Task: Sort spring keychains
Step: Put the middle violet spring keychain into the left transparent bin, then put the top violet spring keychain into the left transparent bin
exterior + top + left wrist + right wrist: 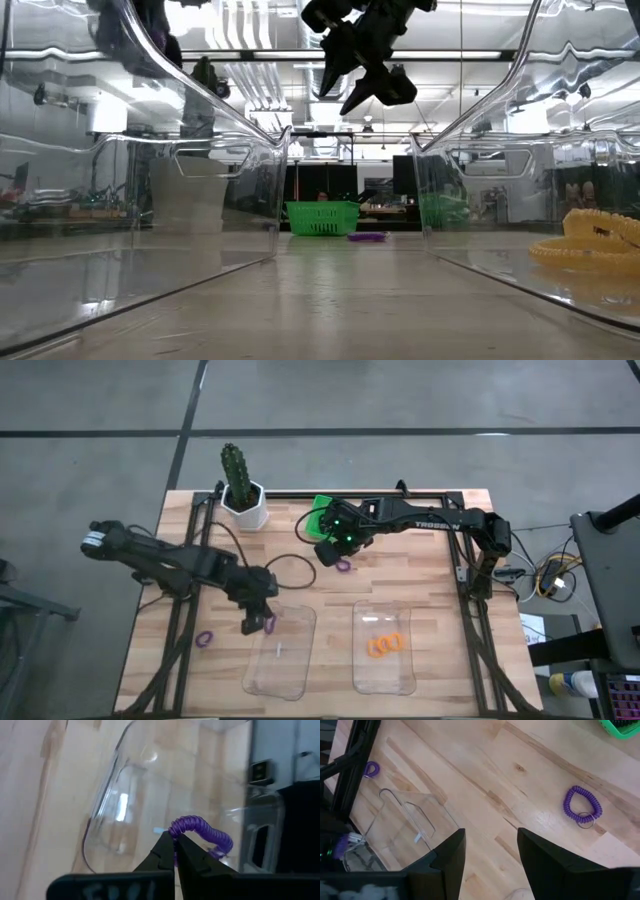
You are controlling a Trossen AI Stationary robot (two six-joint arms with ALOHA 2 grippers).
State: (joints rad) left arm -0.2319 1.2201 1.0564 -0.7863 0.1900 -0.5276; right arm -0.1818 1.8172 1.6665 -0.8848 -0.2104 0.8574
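Note:
My left gripper [262,623] is shut on a purple spring keychain [202,831] above the far left corner of the left clear tray [285,660]. My right gripper [490,852] is open and hovers over the table's middle, beside a second purple keychain [582,806] that lies flat on the wood [343,565]. A third purple keychain [204,639] lies left of the left tray. Orange keychains [385,645] lie in the right clear tray [385,670]. Black coils show in the green basket. My left gripper pinches the purple keychain's coil at one end of its loop [176,828] between its two fingertips [165,845]. The rest of the loop [220,840] sticks out past the tips. The keychain is lifted clear, over the tray's rim.
A potted cactus [240,485] and a green basket [322,515] stand at the table's far edge. Black cables [290,565] loop over the wood near the left arm. In the low view the two tray walls [230,130] flank a bare strip of table.

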